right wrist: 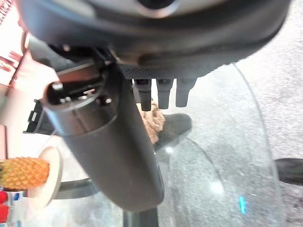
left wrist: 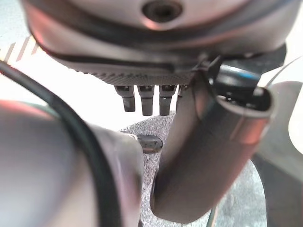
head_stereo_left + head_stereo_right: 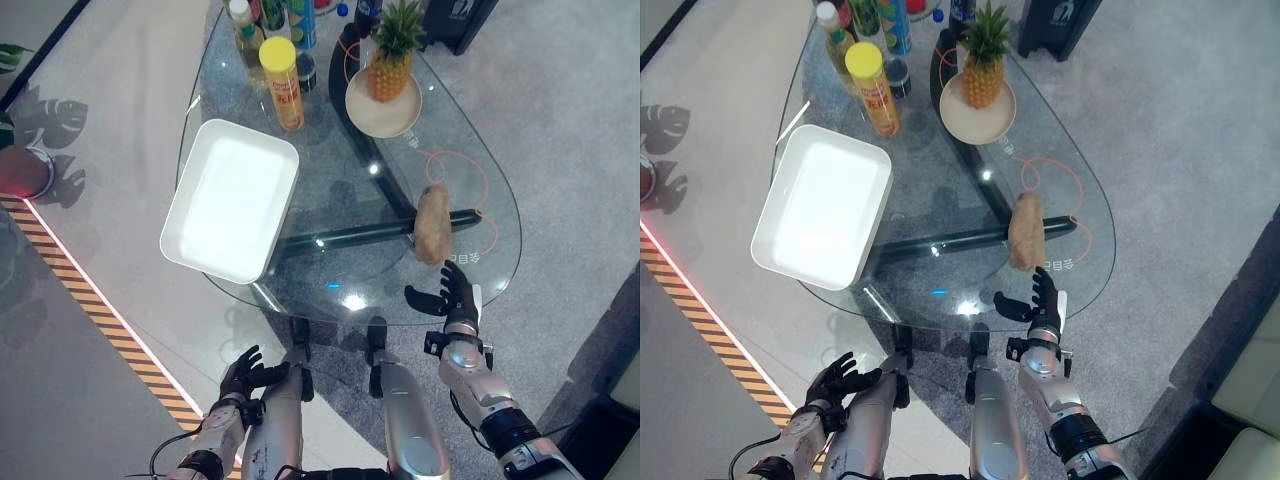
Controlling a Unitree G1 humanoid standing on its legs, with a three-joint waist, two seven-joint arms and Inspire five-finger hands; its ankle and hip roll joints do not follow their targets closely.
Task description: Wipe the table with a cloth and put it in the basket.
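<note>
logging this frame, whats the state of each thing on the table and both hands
cloth: bunched, lying on the glass near the right edge, not held
white basket: upright on the table's left side, nothing in it
pineapple: upright on a plate
yellow-lidded can: standing, lid on
right hand: open, at the table's near edge, short of the cloth
left hand: open, low beside the table, holding nothing

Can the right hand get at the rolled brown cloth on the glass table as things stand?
Probably yes: the right hand, fingers open, sits just short of the rolled brown cloth at the near rim of the glass table, with nothing between them.
</note>
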